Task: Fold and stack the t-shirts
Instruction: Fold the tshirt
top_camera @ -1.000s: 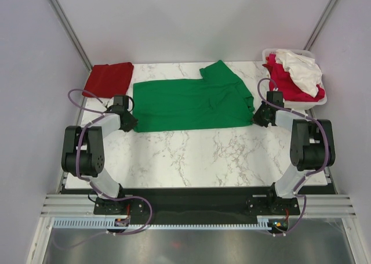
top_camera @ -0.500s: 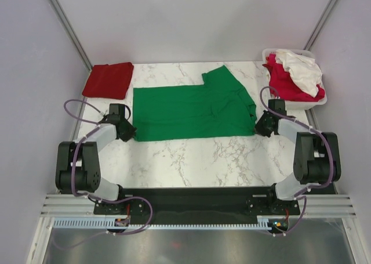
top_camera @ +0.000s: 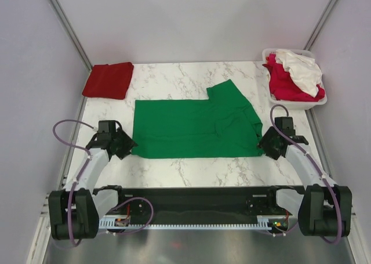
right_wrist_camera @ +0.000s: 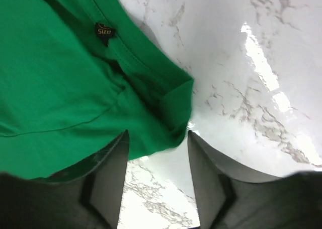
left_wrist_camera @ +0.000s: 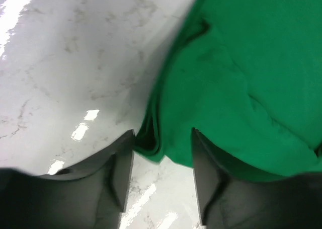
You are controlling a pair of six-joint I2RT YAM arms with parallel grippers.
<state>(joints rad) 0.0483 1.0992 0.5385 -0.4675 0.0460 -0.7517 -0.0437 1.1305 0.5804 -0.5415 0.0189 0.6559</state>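
Both near corners of the green t-shirt [top_camera: 197, 127] are dropping onto the bench [top_camera: 191, 166]; left hand [left_wrist_camera: 162, 141] and right hand [right_wrist_camera: 157, 137] stand parted, each straddling a corner, apparently without pinching it.

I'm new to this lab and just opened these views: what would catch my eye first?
The bright green t-shirt dominates, spread across the middle of the marble table, with the left gripper and right gripper at its near corners, jaws open. A folded dark red t-shirt lies at the far left corner, and a white basket at the far right holds crimson and white shirts.
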